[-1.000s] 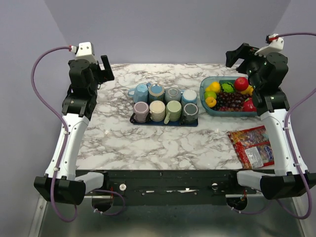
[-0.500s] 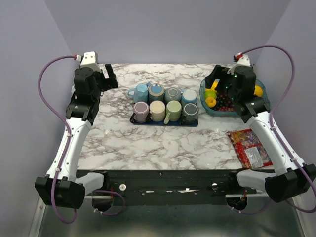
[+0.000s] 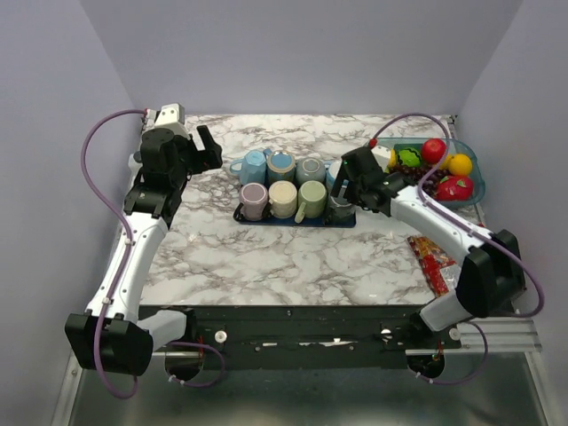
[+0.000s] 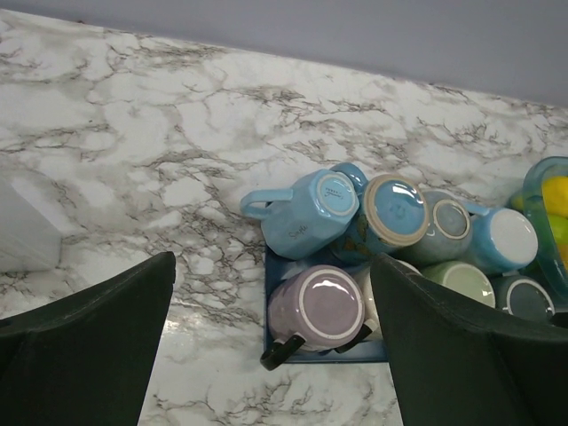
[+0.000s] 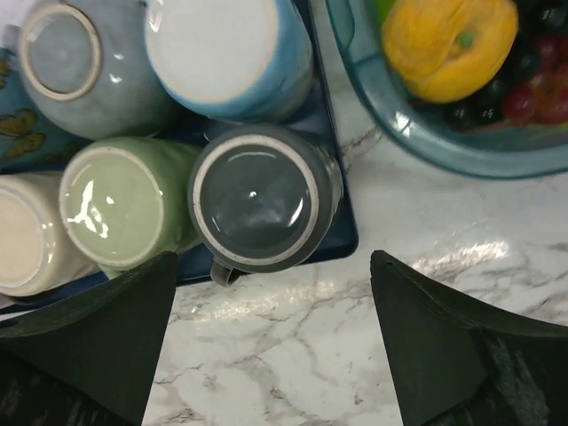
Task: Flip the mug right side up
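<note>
Here, nearest the arm bases, a red snack packet [image 3: 432, 259] lies on the marble bench [image 3: 266, 257] by its right edge, partly under the right arm.

Further in sits a dark blue tray [image 5: 330, 247] with mugs in two rows, all showing their bases. The grey mug [image 5: 257, 197] stands bottom up at the tray's front right corner, its handle toward the near edge. The right claw [image 5: 273, 257] hangs over it with its fingers wide apart, one to each side in the wrist view, and neither visibly touches the mug. To its left in the front row come the green mug [image 5: 120, 206], the cream mug [image 5: 22, 235] and the purple mug [image 4: 319, 306], also inverted.

In the back row, the light blue mug [image 4: 311, 209] at the left end is tilted, with its handle pointing left. Then come a teal patterned mug [image 4: 395, 211], a grey-blue mug [image 4: 448, 222] and a blue mug [image 4: 506, 238] with a white base.

The left claw [image 4: 272, 262] hovers above the bench to the left of the tray, its fingers spread and holding nothing.

At the far right, just beside the tray, a clear teal fruit bowl [image 5: 417, 146] holds a yellow fruit [image 5: 453, 35] and dark grapes.
</note>
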